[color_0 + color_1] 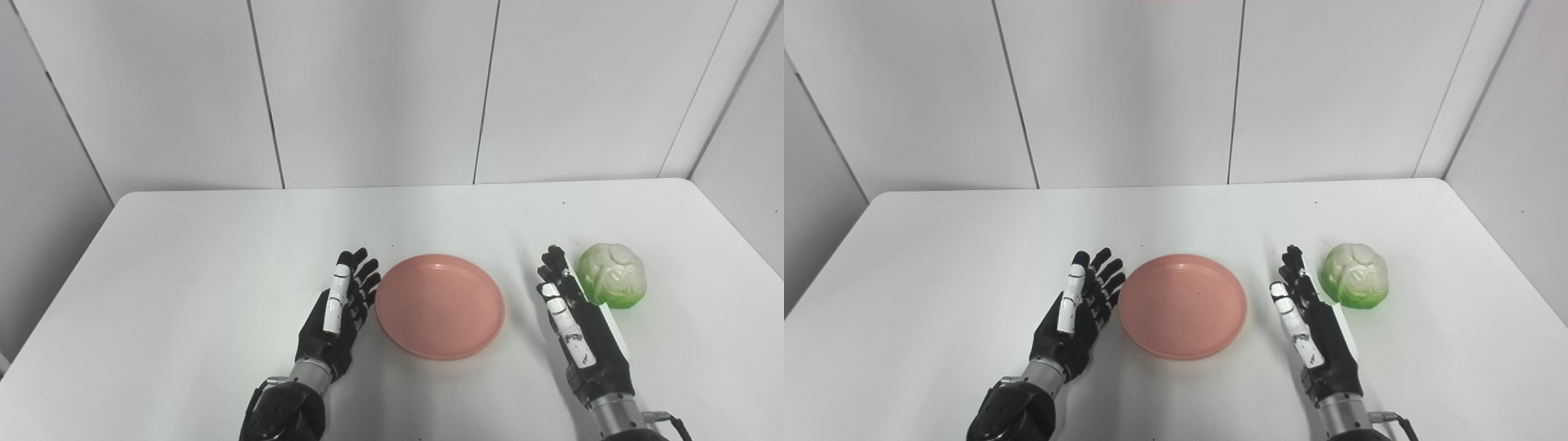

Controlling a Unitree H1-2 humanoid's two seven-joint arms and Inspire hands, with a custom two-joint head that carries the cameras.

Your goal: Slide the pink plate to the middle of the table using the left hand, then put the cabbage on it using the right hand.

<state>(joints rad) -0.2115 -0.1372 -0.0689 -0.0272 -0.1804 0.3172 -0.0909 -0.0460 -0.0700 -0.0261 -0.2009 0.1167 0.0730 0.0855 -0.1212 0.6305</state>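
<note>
A round pink plastic plate [440, 305] sits mid-desk [184, 257]; both robot hands, left [340, 306] and right [572, 318], rest empty, fingers spread. The pale-green toy cabbage [612, 275] beside the right one looks light and smooth; cupping its sides seems best.

A white table [184, 257] with rounded far corners fills the lower frame. Pale grey wall panels [373, 92] with dark vertical seams stand at 12 o'clock, evenly lit.

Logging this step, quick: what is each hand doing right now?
Left hand: open, holding nothing, fingers beside the pink plate.
Right hand: open, holding nothing, just left of the cabbage.
</note>
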